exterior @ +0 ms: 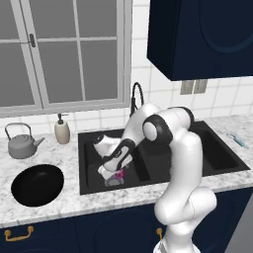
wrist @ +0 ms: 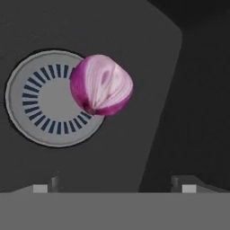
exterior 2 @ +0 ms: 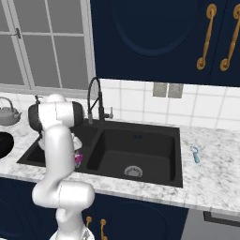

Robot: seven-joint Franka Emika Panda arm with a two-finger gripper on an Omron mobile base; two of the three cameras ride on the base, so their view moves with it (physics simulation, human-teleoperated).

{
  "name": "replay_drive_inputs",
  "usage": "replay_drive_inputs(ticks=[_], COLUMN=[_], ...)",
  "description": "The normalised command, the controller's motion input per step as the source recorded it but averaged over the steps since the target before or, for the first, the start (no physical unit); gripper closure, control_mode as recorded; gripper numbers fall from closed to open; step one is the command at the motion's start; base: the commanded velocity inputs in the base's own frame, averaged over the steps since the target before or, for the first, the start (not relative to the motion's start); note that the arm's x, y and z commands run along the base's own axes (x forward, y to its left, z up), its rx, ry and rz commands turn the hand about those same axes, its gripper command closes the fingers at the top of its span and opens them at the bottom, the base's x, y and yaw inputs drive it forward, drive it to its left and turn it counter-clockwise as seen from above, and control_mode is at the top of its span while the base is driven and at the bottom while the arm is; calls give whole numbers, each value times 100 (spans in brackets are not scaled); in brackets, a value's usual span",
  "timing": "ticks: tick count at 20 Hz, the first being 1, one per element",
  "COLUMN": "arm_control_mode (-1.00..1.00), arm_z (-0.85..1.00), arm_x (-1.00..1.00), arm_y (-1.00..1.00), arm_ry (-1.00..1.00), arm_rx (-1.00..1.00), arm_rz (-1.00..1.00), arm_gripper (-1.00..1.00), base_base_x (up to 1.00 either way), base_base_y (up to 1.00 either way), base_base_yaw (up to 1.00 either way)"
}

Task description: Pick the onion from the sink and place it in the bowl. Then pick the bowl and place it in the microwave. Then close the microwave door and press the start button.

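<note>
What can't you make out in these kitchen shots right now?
- Gripper fingertips, left base view: hidden behind the hand, low in the sink.
- Onion, right base view: partly covered by the arm.
- Bowl, right base view: cut off by the left edge.
- Small blue item on the counter: too small to identify.

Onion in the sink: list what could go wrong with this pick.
1. The rounded magenta-pink onion lies partly over the round silver drain; being rounded, it may roll when touched.
2. The open end effector frames the onion off-centre in the hand view, so closing now could grip unevenly.
3. The black sink basin walls are close; the end effector could scrape one while lifting toward the glossy black bowl.
</note>
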Motion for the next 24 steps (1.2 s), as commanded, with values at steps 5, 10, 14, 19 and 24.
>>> replay_drive_inputs(ticks=[5, 10, 14, 19, 24], arm_control_mode=[-100, -100, -100, -100, -100], arm_z=[-40, -29, -41, -37, -12], arm_x=[48, 56, 38, 0, -1], arm_y=[2, 24, 12, -4, -14], arm_ry=[-2, 0, 0, 0, 0], arm_rx=[-4, -1, -3, 0, 0], arm_rz=[20, 14, 9, 1, 0], arm_gripper=[-100, -100, -100, -100, -100], base_base_x=[0, 0, 0, 0, 0], base_base_y=[0, 0, 0, 0, 0], base_base_yaw=[0, 0, 0, 0, 0])
